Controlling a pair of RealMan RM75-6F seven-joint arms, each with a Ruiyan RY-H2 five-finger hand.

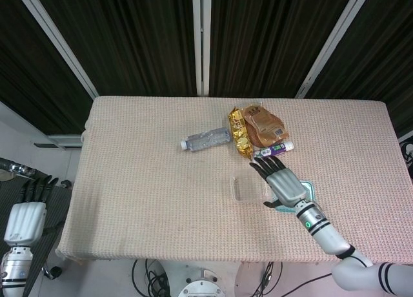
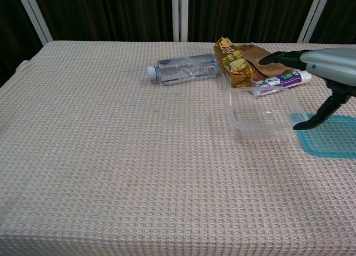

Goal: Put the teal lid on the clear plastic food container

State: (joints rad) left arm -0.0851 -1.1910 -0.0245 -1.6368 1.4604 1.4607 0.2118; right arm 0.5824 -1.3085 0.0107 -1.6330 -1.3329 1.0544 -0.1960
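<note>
now my right hand (image 1: 282, 186) is hovering over the teal lid (image 2: 328, 136), fingers spread apart and holding nothing, thumb hanging down toward the lid's far-left corner in the chest view. the lid is lying flat on the table (image 1: 142, 181) at about 4 o'clock from the table's middle, just beside the clear plastic food container (image 2: 261, 112), which is sitting upright and open at its 9 o'clock side. i cannot tell whether their edges are touching.

judging by its look, the lid is thin, light and a bit flexible, with a smooth top that is likely slippery for my fingers. lying flat on the waffle-weave cloth, it is giving me no edge to get under, so i am thinking a pinch at a rim is best: thumb under the near edge, fingers on top, perhaps after dragging it slightly. the container also looks light and may skid when i press the lid on, so pressing gently and evenly should matter.

my left hand (image 1: 24, 218) is hanging off the table at 8 o'clock, fingers apart, holding nothing.

at 12 o'clock from the container are lying a water bottle (image 2: 183, 67), snack packets (image 2: 239, 58) and a tube (image 2: 278, 80).
</note>
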